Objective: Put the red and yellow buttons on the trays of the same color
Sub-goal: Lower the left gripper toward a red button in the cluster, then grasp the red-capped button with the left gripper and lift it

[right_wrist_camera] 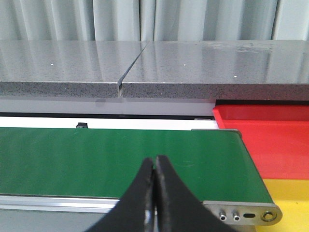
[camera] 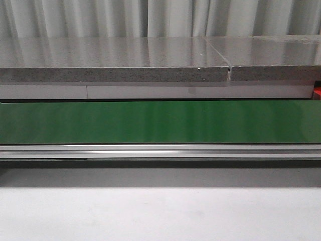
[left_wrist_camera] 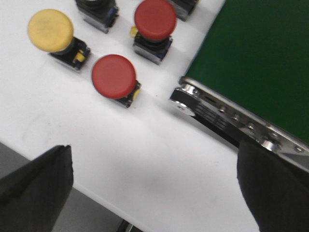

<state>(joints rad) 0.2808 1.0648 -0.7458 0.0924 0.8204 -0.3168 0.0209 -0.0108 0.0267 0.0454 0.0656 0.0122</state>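
In the left wrist view two red buttons (left_wrist_camera: 114, 76) (left_wrist_camera: 155, 19) and a yellow button (left_wrist_camera: 50, 30) stand on a white table (left_wrist_camera: 145, 154) beside the end of the green conveyor belt (left_wrist_camera: 256, 58). My left gripper (left_wrist_camera: 154, 188) is open and empty, its fingers (left_wrist_camera: 34, 186) spread wide above the bare table, short of the buttons. My right gripper (right_wrist_camera: 155, 162) is shut and empty, pointing over the belt (right_wrist_camera: 111, 159). A red tray (right_wrist_camera: 270, 140) and a yellow tray (right_wrist_camera: 289, 203) lie past the belt's end. No gripper shows in the front view.
Two more dark button bases (left_wrist_camera: 99, 12) (left_wrist_camera: 183, 7) stand at the edge of the left wrist view. A grey stone counter (camera: 115, 63) runs behind the belt (camera: 160, 122), with a metal rail (camera: 160, 150) along the belt's near side.
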